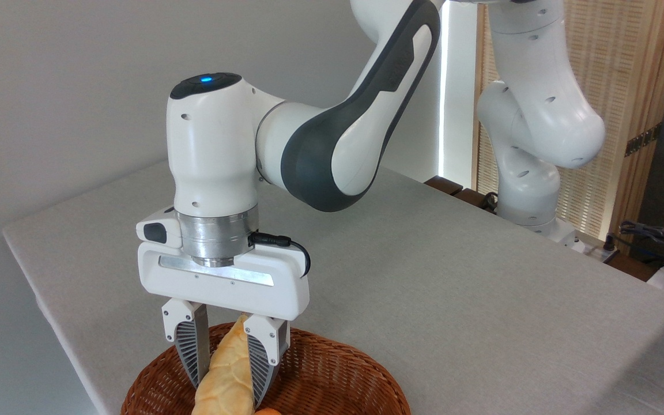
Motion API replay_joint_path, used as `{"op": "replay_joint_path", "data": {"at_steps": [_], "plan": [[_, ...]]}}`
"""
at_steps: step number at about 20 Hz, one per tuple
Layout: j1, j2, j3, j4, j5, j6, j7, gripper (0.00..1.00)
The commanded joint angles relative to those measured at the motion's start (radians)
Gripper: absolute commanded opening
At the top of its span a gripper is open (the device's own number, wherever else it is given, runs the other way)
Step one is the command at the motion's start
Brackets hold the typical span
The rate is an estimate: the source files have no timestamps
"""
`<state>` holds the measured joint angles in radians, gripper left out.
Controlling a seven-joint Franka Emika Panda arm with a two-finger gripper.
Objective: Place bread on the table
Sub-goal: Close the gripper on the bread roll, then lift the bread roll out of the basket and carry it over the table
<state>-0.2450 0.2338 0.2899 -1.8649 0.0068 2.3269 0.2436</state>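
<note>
At the very front edge of the view, a sliver of a small orange item (pixel 267 411) is peeking up inside the wicker basket (pixel 338 374), just beside the lower end of the bread (pixel 227 374). The bread is lying in the basket, its lower end running out of the bottom of the picture and its upper tip showing just below the hand's white body. The hand (pixel 228 387) is starting to close on the bread, its two ribbed grey fingers (pixel 189 346) still open around the roll's sides, one on the left and one on the right. The basket is sitting on the near part of the desk (pixel 453 288), whose light grey cloth is stretching away bare toward the back. Above the hand, the white wrist is pointing straight down, a blue light glowing on its top. Farther back, the arm's grey-and-white links are rising to the right, with the base standing at the desk's far edge, before a slatted wooden screen (pixel 626 86).
</note>
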Motion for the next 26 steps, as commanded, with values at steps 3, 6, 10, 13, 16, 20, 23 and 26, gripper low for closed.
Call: {"op": "replay_joint_path", "data": {"at_steps": [3,6,10,13,16,20,23,26], "plan": [[0.0,-0.004,-0.003,0.013,0.004,0.014,0.0,0.47],[-0.002,-0.019,-0.009,0.016,0.002,0.015,0.0,0.43],[-0.008,-0.05,-0.011,0.018,0.001,0.015,0.0,0.43],[-0.01,-0.082,-0.011,0.016,0.001,0.012,0.0,0.43],[-0.011,-0.111,-0.012,0.016,0.001,0.002,0.0,0.43],[-0.017,-0.151,-0.049,0.015,0.01,-0.075,0.055,0.44],[-0.017,-0.197,-0.071,0.013,0.009,-0.214,0.163,0.45],[-0.019,-0.218,-0.11,0.007,0.007,-0.378,0.255,0.47]]}}
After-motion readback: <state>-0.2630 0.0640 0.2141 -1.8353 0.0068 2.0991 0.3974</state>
